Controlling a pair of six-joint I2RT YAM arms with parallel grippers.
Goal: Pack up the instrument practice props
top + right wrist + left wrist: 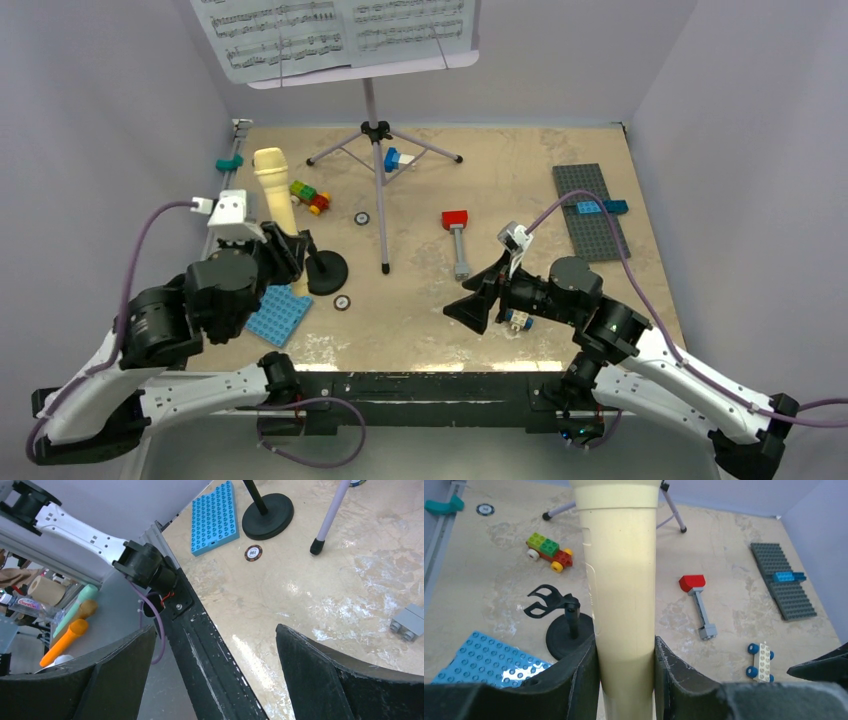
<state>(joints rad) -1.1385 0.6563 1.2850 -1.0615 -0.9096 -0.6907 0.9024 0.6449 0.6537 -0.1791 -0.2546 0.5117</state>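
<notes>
My left gripper is shut on the cream-yellow toy microphone, which stands upright between its fingers; the microphone fills the middle of the left wrist view. The black round-base mic stand stands just right of it, its clip empty. The lilac tripod music stand stands at the back centre and holds white sheet-music pages at the top. My right gripper is open and empty above the table's near edge.
A blue studded plate lies under my left arm. A red and grey brick piece, a wheeled brick car, a white wheeled brick and three small round discs lie about. A grey studded plate lies at the right.
</notes>
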